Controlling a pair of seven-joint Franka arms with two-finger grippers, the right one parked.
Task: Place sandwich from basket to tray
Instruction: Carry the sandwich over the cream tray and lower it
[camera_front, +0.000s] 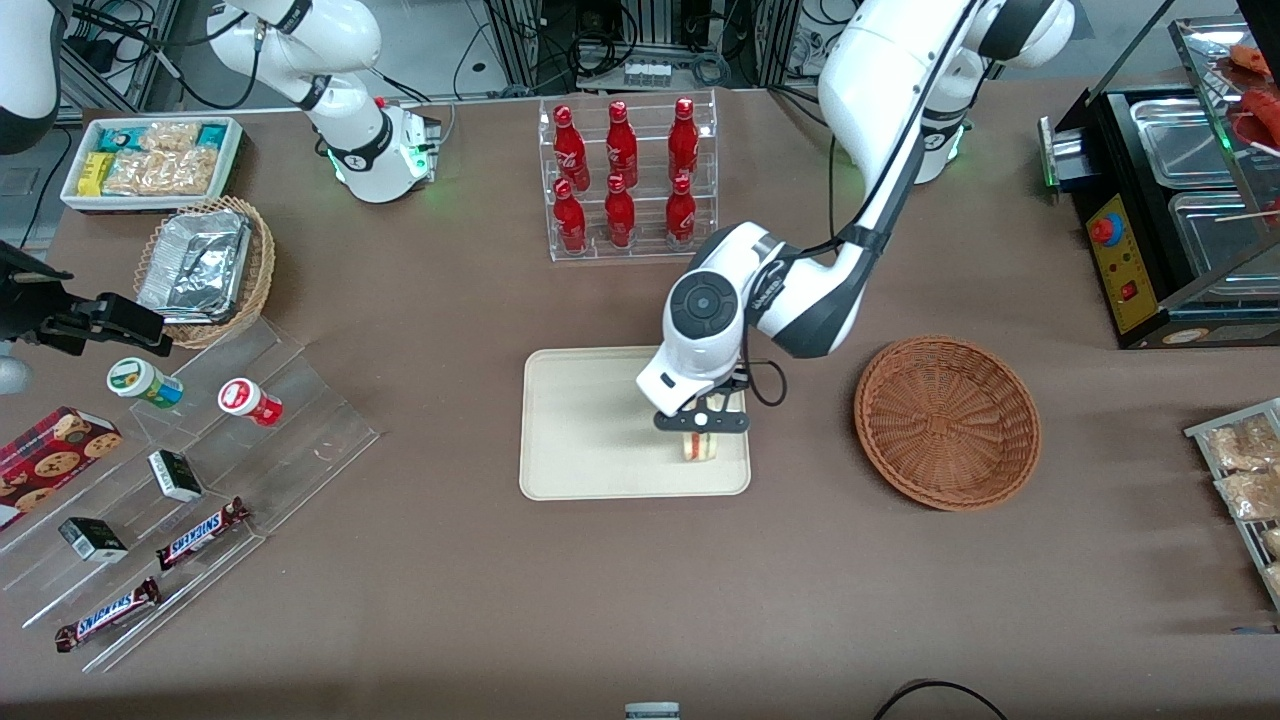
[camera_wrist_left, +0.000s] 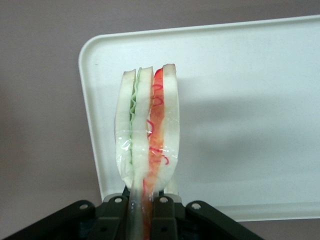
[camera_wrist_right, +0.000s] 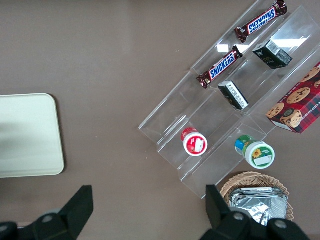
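The gripper (camera_front: 702, 422) clenches the sandwich (camera_wrist_left: 146, 131) by one end, its long axis pointing straight out from the jaws over the tray (camera_front: 580, 440). It hangs in the air above the tray, near the corner closest to the basket (camera_front: 946, 421).

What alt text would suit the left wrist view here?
The gripper holds a clear-wrapped sandwich upright by one end, its green and red filling layers showing, above a cream tray on a brown table.
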